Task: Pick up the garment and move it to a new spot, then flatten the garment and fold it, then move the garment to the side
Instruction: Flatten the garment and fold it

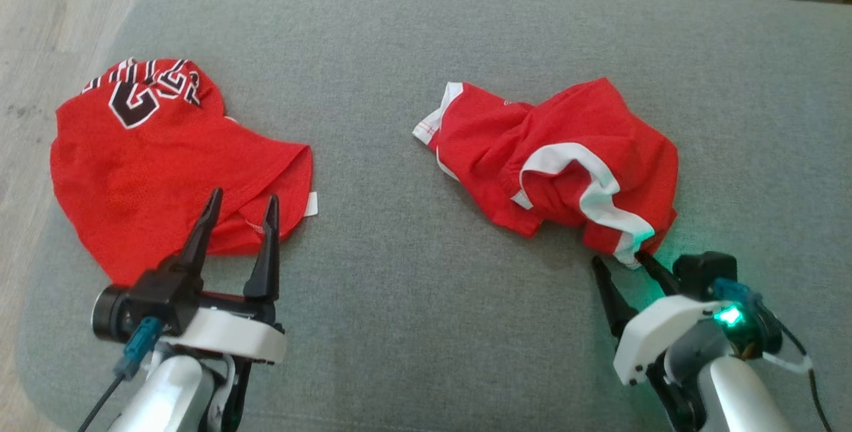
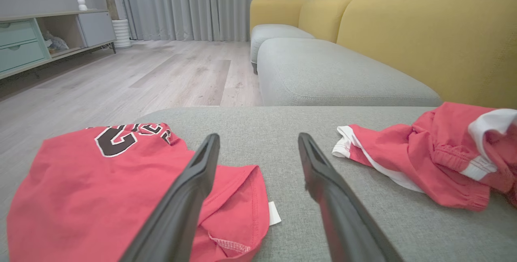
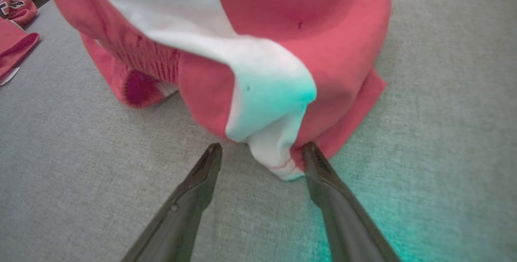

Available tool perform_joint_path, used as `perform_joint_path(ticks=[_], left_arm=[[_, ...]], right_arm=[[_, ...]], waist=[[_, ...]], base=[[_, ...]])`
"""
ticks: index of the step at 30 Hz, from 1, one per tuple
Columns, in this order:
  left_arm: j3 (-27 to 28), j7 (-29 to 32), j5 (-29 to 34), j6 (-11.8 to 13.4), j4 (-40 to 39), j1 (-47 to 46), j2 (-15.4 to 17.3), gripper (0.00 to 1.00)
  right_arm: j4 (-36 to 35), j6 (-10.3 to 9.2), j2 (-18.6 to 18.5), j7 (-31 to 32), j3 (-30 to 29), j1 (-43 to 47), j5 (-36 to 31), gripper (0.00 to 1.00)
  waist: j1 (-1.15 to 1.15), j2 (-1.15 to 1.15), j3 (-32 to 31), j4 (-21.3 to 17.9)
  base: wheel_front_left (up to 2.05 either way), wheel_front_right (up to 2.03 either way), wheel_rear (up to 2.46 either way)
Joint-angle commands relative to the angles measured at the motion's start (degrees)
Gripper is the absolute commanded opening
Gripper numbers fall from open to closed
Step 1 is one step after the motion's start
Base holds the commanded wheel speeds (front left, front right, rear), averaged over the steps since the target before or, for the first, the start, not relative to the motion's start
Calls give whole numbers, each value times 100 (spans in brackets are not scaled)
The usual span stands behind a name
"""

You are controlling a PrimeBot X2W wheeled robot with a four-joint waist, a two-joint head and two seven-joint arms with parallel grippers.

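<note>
Crumpled red shorts point(image 1: 566, 152) with white trim lie on the grey cushion point(image 1: 399, 285) toward 3 o'clock in the head view, well apart from a red jersey point(image 1: 146, 172) at 9 o'clock. The right hand point(image 1: 619, 258) is spread wide and grips nothing, with the shorts' 5 o'clock corner between its fingertips. The left hand point(image 1: 243, 196), equally wide and empty, hovers over the jersey's 5 o'clock hem.

Left claw point(image 2: 258, 137), its two dark fingers spread wide and holding nothing, points across a grey seat cushion point(image 2: 424, 229). A crumpled red jersey point(image 2: 80, 185) with a black-and-white number lies by the cushion's left edge, a small white tag point(image 2: 274, 213) at its hem. One finger crosses in front of that hem. Red shorts point(image 2: 424, 161) with white trim lie bunched toward the right edge. Beyond the far edge are a wood floor point(image 2: 161, 76), grey curtains point(image 2: 210, 3) and a yellow sofa point(image 2: 424, 40).
</note>
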Motion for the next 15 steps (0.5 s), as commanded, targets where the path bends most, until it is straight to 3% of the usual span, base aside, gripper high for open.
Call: perform_joint_path(ticks=[1,2,10,15], left_arm=[[241,-77,26,-22,-106,-298,81,100],[244,-89,23,-23,-86,-303,76,100],[251,-150,-1,-23,16,-276,58,100],[244,-170,-11,-13,43,-265,52,100]], right_arm=[[-4,-4,-28,-76,122,-248,0,52],[42,-4,-28,-114,109,-283,17,0],[-346,-4,-67,-264,-81,-246,-42,0],[-1088,-4,-339,54,-608,-29,-219,0]], waist=[[-1,0,18,1],[-1,0,20,-8],[-1,0,-65,-126],[-1,0,-113,-241]], base=[[0,0,0],[0,0,0],[0,0,0],[0,0,0]])
